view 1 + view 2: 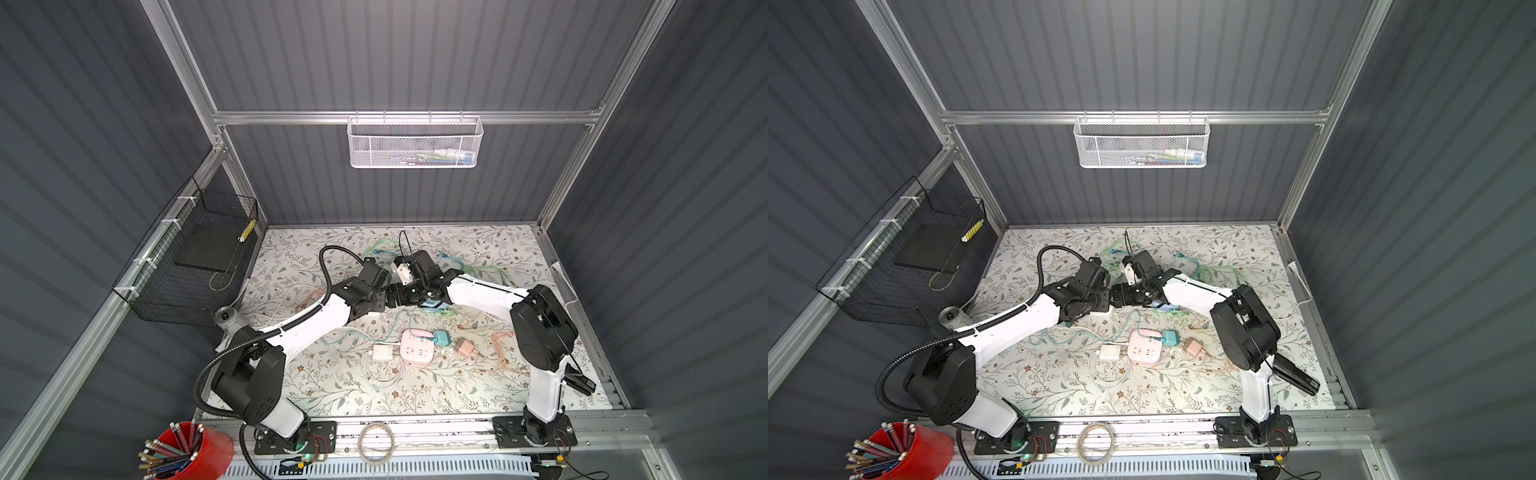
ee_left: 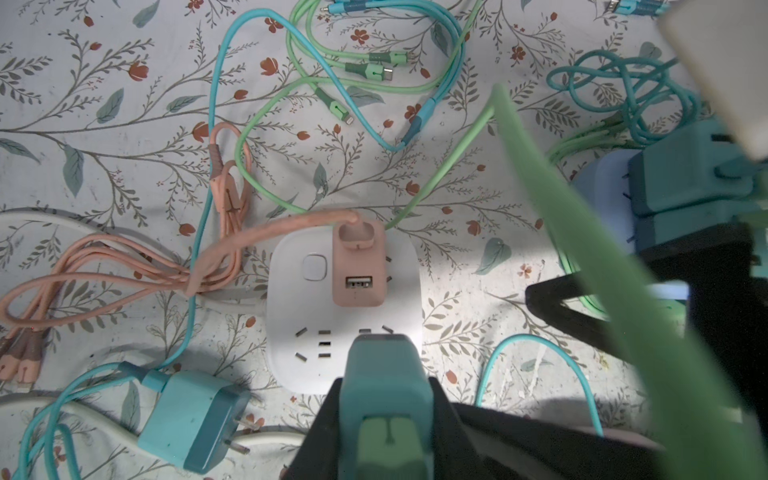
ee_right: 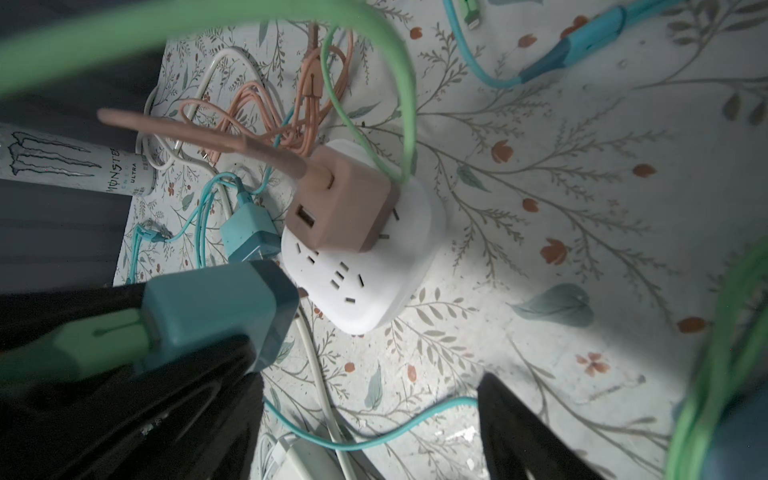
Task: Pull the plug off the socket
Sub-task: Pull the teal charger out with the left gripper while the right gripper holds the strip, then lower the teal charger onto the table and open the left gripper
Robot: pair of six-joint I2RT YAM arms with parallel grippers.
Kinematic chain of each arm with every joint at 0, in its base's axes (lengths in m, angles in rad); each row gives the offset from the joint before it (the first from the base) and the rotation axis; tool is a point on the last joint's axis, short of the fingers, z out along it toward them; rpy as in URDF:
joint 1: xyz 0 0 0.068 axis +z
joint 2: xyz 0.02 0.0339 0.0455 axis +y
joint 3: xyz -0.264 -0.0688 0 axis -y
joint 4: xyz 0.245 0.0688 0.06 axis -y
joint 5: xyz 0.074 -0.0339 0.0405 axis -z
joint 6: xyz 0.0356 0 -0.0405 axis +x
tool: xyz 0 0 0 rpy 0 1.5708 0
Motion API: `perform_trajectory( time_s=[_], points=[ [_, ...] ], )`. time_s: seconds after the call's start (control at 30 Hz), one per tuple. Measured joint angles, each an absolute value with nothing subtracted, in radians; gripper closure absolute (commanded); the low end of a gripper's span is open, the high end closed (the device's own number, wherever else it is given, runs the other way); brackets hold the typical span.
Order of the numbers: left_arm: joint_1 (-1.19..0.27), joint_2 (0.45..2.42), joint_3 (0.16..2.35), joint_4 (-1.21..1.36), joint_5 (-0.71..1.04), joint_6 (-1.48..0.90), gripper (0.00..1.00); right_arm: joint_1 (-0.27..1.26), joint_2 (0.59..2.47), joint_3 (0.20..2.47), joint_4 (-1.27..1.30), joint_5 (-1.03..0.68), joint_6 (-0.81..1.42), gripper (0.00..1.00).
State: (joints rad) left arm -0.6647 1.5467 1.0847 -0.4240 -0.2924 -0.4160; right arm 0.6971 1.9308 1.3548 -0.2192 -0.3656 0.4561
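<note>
The white socket [image 2: 345, 291] [image 3: 374, 257] lies on the floral table with a pink plug [image 2: 359, 266] [image 3: 345, 199] still seated in it. My left gripper [image 2: 386, 382] [image 1: 399, 293] is shut on a teal plug [image 2: 384, 374] [image 3: 220, 307] that carries a green cable [image 2: 582, 249]. That plug hangs tilted over the socket's near edge, apparently clear of its face, with its prongs hidden. My right gripper [image 3: 370, 390] [image 1: 419, 291] stands open just beside it, with only table and a teal cable between its fingers [image 3: 532, 436].
A light-blue socket [image 2: 602, 178] with teal plugs sits close by, and a loose teal charger [image 2: 191, 419] lies nearby. A Monster can [image 3: 62, 162] stands at the left. Nearer the front are a pink socket [image 1: 417, 353], a white charger [image 1: 382, 352] and a pink charger [image 1: 466, 347]. Cables sprawl around.
</note>
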Motion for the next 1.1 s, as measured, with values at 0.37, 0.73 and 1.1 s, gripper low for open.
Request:
perform_trajectory(
  time_s=[0.37,0.73,1.1],
  points=[
    [-0.709,1.563,1.086,-0.432,-0.32,-0.416,0.81,0.639,1.786,1.238,-0.202,-0.358,0.455,0.2],
    [-0.756,1.676,1.136,-0.477,-0.402,-0.403,0.78,0.608,1.774,1.209,-0.192,-0.344,0.444,0.21],
    [-0.826,1.746,1.198,-0.555,-0.511,-0.37,0.74,0.569,1.688,1.157,-0.207,-0.305,0.443,0.21]
  ],
)
